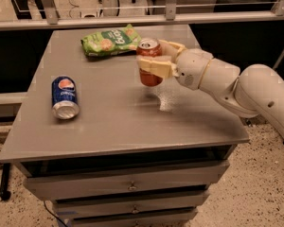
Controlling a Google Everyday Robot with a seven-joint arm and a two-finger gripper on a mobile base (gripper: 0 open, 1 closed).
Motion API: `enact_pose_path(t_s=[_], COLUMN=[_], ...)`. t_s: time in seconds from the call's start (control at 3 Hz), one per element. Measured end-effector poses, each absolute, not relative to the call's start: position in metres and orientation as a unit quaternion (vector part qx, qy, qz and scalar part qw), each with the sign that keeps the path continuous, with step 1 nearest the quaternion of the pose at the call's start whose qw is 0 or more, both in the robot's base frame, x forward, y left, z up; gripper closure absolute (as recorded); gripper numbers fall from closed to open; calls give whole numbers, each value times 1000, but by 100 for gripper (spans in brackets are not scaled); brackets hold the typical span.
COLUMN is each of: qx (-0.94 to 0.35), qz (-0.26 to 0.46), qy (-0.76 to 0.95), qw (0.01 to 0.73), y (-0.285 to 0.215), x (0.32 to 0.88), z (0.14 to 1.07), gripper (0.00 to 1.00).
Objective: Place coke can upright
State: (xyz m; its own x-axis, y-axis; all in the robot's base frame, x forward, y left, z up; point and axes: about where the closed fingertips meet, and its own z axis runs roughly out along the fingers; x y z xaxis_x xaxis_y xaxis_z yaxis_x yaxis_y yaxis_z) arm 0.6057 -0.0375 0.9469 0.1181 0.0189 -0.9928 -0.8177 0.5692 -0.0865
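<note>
The coke can (149, 78) is red-orange with a silver top and stands upright in the air, just above the grey table top (118, 117), right of centre. My gripper (154, 58) reaches in from the right on a white arm and is shut on the coke can, one cream finger (154, 66) across its front and the other behind it. The can's shadow lies on the table just below it.
A blue Pepsi can (64, 98) lies on its side at the table's left. A green snack bag (110, 40) lies at the back, just left of the held can. The table has drawers (132, 186) below and a railing behind.
</note>
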Motion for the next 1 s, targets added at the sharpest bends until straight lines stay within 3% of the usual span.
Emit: enact_pose_path(t_s=[0.33,1.0], qx=[-351,-355], qz=[324,344], qy=[592,603], qw=[649,627], y=[-30,-23], x=[600,592], z=[931,907], gripper=[100,61])
